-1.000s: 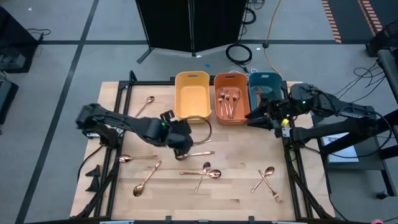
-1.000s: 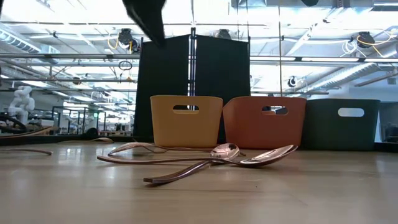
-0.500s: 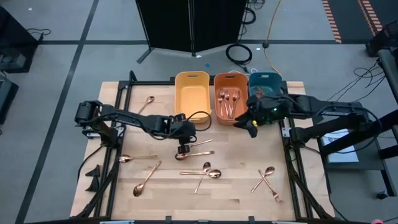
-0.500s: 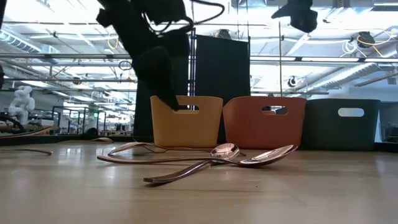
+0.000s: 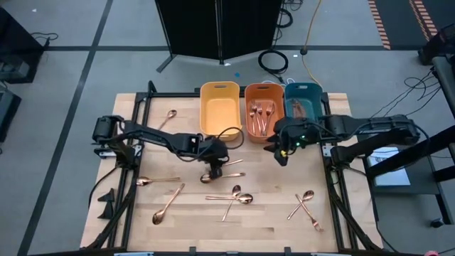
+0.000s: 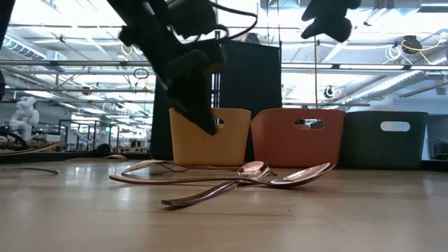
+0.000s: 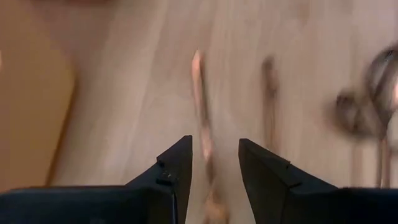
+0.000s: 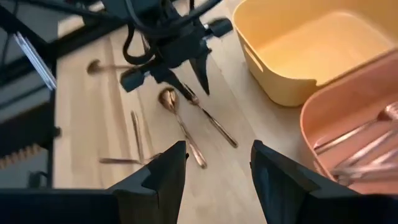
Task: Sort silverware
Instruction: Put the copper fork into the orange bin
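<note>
Left gripper [image 5: 212, 169], jaws apart, hangs over a spoon [image 5: 222, 176] mid-table.

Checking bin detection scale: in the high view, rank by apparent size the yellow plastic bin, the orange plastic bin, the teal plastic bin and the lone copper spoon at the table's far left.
1. Yellow plastic bin, largest.
2. Orange plastic bin, close behind.
3. Teal plastic bin, looks smaller, but the right arm covers its near end, so unsure.
4. Lone copper spoon, far smallest.

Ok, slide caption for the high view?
Left gripper open over a spoon; right gripper open, empty.
</note>
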{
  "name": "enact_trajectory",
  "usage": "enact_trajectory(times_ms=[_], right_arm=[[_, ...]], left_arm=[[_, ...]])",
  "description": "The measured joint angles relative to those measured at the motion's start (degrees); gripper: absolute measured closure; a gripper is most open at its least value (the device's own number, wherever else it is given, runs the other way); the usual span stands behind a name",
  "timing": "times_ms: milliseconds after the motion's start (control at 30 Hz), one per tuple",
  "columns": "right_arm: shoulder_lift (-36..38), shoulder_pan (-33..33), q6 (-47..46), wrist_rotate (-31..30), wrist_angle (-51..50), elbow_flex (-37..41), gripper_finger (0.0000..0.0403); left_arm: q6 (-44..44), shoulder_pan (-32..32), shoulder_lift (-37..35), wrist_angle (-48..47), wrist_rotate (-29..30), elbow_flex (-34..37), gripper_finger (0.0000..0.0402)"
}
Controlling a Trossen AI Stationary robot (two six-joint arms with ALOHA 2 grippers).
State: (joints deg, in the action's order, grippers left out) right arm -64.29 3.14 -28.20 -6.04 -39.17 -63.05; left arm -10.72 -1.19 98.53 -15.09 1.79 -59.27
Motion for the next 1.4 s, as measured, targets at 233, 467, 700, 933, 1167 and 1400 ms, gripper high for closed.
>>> enact_trajectory(times_ms=[233,467,700,933,1167,1400], right_arm=[[-3.7,0.4,6.6,0.4,2.0,0.1,0.0234],[-5.0,0.2,10.3,0.3,3.6,0.1,0.0234],[-5.1,0.2,12.2,0.3,4.7,0.1,0.0234],[-5.1,0.2,12.4,0.2,4.8,0.1,0.0234],[-5.1,0.2,12.4,0.0,5.9,0.1,0.0234],[-5.1,0.2,12.4,0.0,7.2,0.1,0.0234]], left_arm=[[-2.5,-1.2,4.1,1.8,-0.2,-0.1,0.0274],[-5.0,-2.2,7.0,2.3,1.8,-0.1,0.0274],[-5.5,-2.9,9.6,1.8,4.8,-0.3,0.0274],[-5.5,-3.7,9.8,1.6,4.9,-0.3,0.0303],[-5.5,-3.7,9.9,1.6,4.8,-0.3,0.0392],[-4.1,-3.6,8.7,-0.3,4.2,-2.0,0.0395]])
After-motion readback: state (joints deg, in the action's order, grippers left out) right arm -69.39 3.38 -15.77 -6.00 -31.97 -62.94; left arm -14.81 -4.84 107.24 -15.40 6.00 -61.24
